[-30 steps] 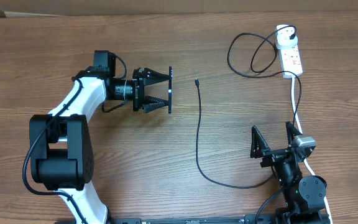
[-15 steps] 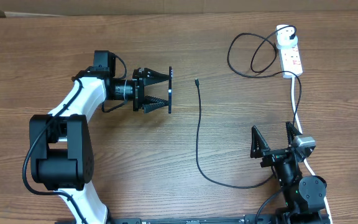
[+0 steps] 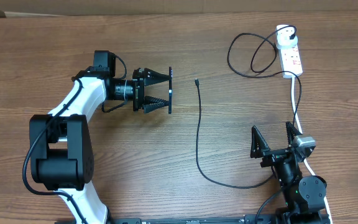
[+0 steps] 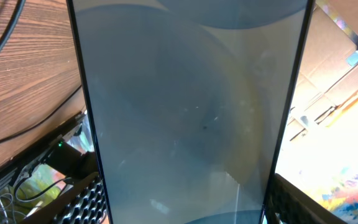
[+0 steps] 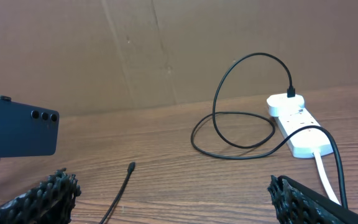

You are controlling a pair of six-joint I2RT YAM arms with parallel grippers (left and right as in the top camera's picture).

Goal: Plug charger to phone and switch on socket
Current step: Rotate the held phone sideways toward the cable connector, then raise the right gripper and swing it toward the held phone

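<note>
Phone stands on edge, pinched by the left gripper. The charger tip lies loose just ahead of those fingers. The right gripper, spread and empty, sits well apart. Plugging in looks unstarted; it likely must fetch that tip next.

The tabletop is brown wood-grain, matt and smooth. The phone has a glossy glass face (full of reflections) and a dull dark-blue back. The charger is a thin black rubbery-looking cable; the socket is smooth white plastic. Behind stands plain matt cardboard.
</note>
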